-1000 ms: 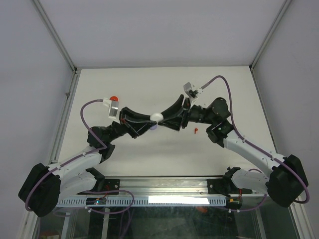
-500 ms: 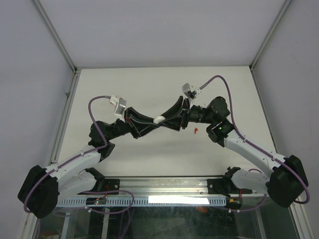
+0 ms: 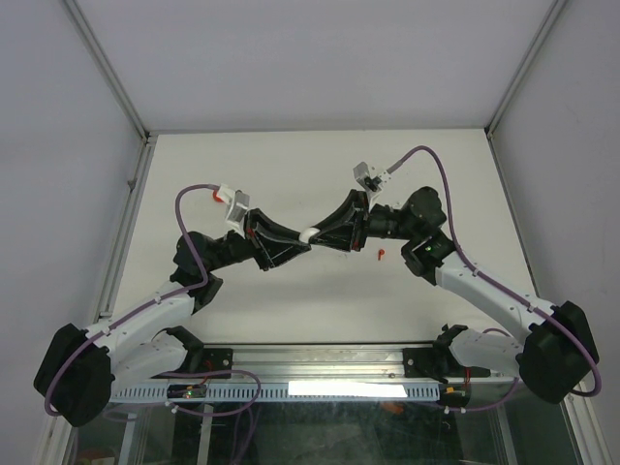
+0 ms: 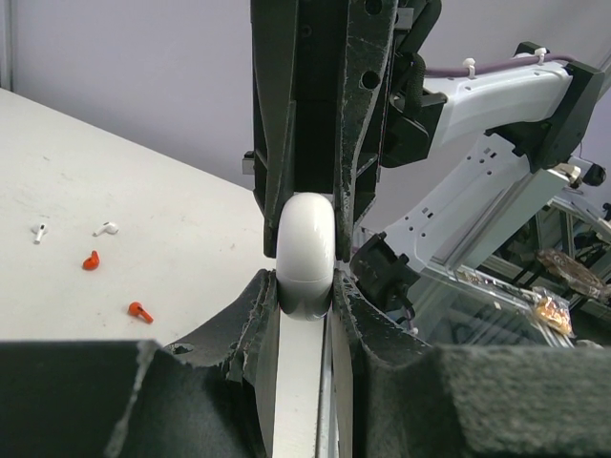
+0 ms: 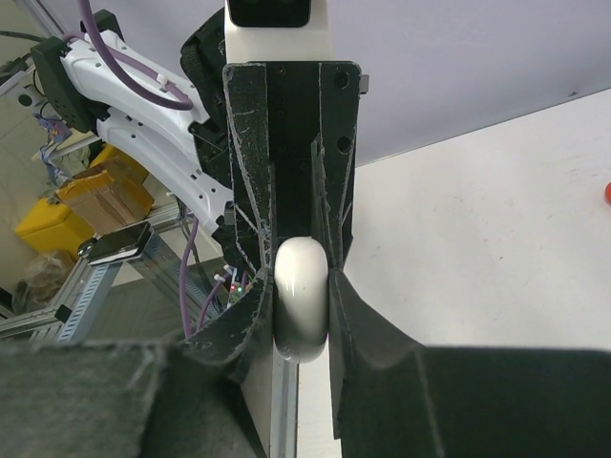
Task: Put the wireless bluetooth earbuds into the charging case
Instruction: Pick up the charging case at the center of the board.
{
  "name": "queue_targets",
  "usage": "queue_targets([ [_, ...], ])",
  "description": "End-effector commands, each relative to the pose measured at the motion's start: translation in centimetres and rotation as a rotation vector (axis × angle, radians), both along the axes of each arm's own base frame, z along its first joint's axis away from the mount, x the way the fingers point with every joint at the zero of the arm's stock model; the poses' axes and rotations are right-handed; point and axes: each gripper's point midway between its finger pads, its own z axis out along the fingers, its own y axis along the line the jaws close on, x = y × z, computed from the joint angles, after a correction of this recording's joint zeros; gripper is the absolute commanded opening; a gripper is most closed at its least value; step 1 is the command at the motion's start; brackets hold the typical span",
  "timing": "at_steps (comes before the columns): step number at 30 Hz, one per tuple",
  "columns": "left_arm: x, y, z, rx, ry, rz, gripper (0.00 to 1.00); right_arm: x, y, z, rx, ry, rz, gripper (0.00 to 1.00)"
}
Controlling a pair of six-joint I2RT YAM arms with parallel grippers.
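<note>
Above the middle of the table, the white, closed charging case (image 3: 308,233) hangs between both arms. My left gripper (image 3: 299,239) is shut on its lower end (image 4: 305,291). My right gripper (image 3: 320,232) clamps its other end, pads flat against both sides (image 5: 299,282). The case (image 4: 305,239) fills the left wrist view's centre, with the right fingers (image 4: 277,114) coming down over it. Two white earbuds (image 4: 39,231) (image 4: 105,228) and two red earbuds (image 4: 91,260) (image 4: 139,310) lie loose on the table. One red earbud (image 3: 380,255) lies beside the right wrist.
A red round piece (image 3: 213,193) peeks out behind the left wrist camera at the table's left. Another red spot (image 5: 608,191) sits at the right wrist view's edge. Grey walls bound the table on three sides; the metal rail (image 3: 320,360) runs along the near edge.
My right gripper has closed onto the case. The left wrist has shifted right and turned, so the case now shows edge-on, and it hides most of the red piece behind it.
</note>
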Motion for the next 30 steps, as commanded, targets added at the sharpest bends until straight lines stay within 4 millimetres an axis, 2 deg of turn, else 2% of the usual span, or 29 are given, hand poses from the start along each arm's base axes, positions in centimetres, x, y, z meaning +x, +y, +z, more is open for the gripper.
queue_targets([
  [1,0.5,0.0,1.6,-0.006,-0.036,0.021,0.19,-1.4,0.6,3.0,0.066,-0.099,0.056,0.02],
  [6,0.3,-0.2,1.7,-0.007,-0.045,0.011,0.31,-1.5,0.9,3.0,0.071,-0.099,0.06,0.02],
  [12,0.0,-0.5,1.7,-0.016,-0.05,-0.003,0.36,-1.6,1.3,2.9,0.079,-0.099,0.064,0.02],
  [17,0.1,-0.2,1.7,-0.03,-0.056,0.014,0.27,-1.6,1.3,3.0,0.082,-0.106,0.06,0.01],
  [20,-0.1,-0.1,1.8,-0.038,-0.078,0.02,0.11,-1.7,1.2,2.9,0.078,-0.107,0.064,0.04],
  [22,-0.1,0.0,1.6,-0.029,-0.101,0.026,0.0,-1.7,1.1,3.0,0.074,-0.112,0.057,0.1],
  [25,-0.2,0.1,1.2,-0.001,-0.144,0.036,0.0,-1.6,0.9,3.3,0.068,-0.121,0.034,0.26],
  [30,-1.1,0.3,0.7,0.057,-0.275,0.034,0.0,-1.0,0.5,3.2,0.043,-0.134,-0.02,0.37],
])
